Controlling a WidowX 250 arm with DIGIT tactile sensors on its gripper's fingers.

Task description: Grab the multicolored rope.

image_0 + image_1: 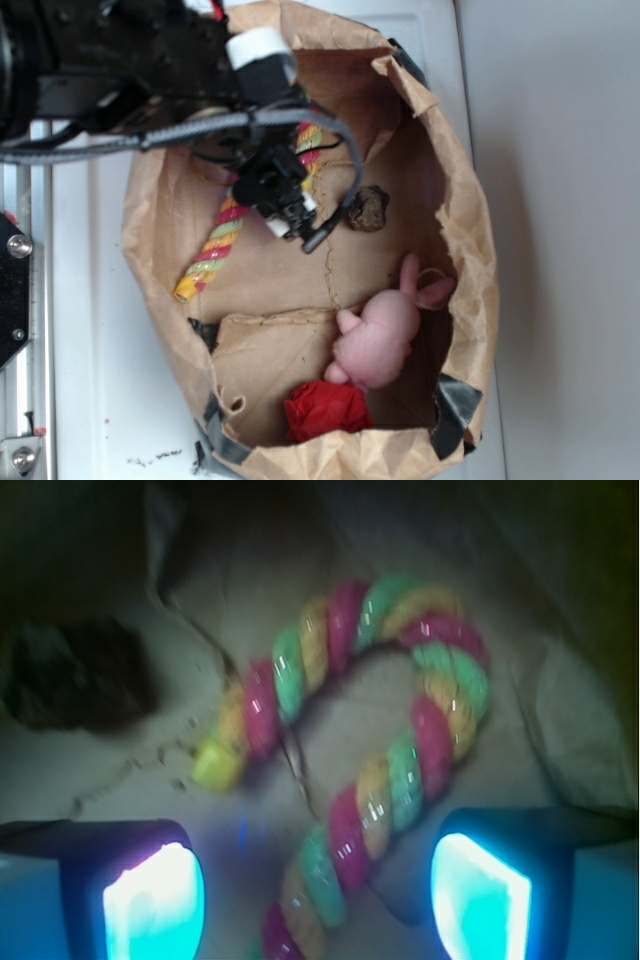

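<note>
Between spread jaws, multicolored rope point(400, 770)

Robot lab bench (metal rail point(20, 300), white tabletop point(90, 300)).

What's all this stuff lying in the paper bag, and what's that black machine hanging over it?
Paper bag: one, brown, torn open on a white surface, holding everything else.
Multicolored rope: one, red, yellow and green twist, cane-shaped, left part of the bag, under the arm.
Dark lump: one, brownish-black, near the bag's middle; too blurred to identify.
Plush bunny: one, pink, lower right of the bag.
Red cloth lump: one, red, bottom edge, beside the bunny.
Gripper: one, black, fingers open over the rope's straight part.
</note>
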